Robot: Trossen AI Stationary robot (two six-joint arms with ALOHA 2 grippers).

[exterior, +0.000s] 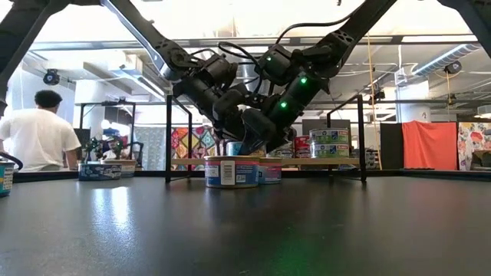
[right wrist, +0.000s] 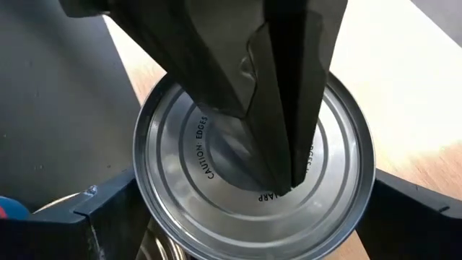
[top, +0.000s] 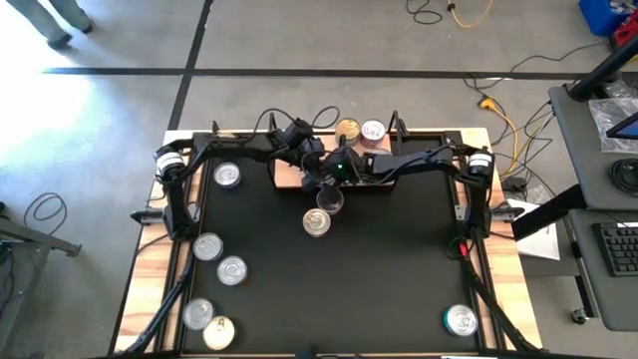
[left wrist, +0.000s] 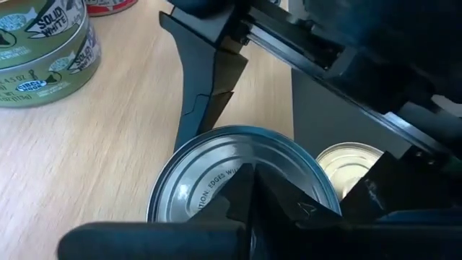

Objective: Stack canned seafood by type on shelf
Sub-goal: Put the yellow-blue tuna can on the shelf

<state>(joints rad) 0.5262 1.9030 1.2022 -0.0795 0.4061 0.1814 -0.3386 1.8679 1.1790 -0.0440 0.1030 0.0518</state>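
**Grippers crowd one tin at the shelf's front edge**

Tins lie scattered around the shelf (top: 299, 176), a light-wood board with thin black wire posts at the far edge of the black table (top: 399, 269). Both arms meet over the shelf's front edge. The right gripper (right wrist: 249, 217) has its dark fingers spread wide, one on either side of a silver-lidded tin (right wrist: 253, 170); whether they press its rim cannot be told. The left gripper (left wrist: 253, 191) has its fingers pressed together into a single wedge, the tip resting on that tin's lid, which bears concentric stamped rings and raised lettering around its centre.

The two arms' wrists and cables cover most of the shelf in the high view, hiding what stands under them. Clear of them, toward the shelf's far side, stand a gold-lidded tin (top: 347, 129) and a silver one (top: 373, 131) side by side. The left wrist view shows two green-labelled tins (left wrist: 43, 61) stacked on the pale, fine-grained wood.

Just in front of the shelf, another tin (top: 317, 222) sits on the table's matte surface. Left of the shelf lies one more (top: 227, 177), and several rest well in front of it toward the table's near corners. All are short, round and metallic.

Beyond the shelf, a person (exterior: 34, 138) in a white shirt is seen from behind.
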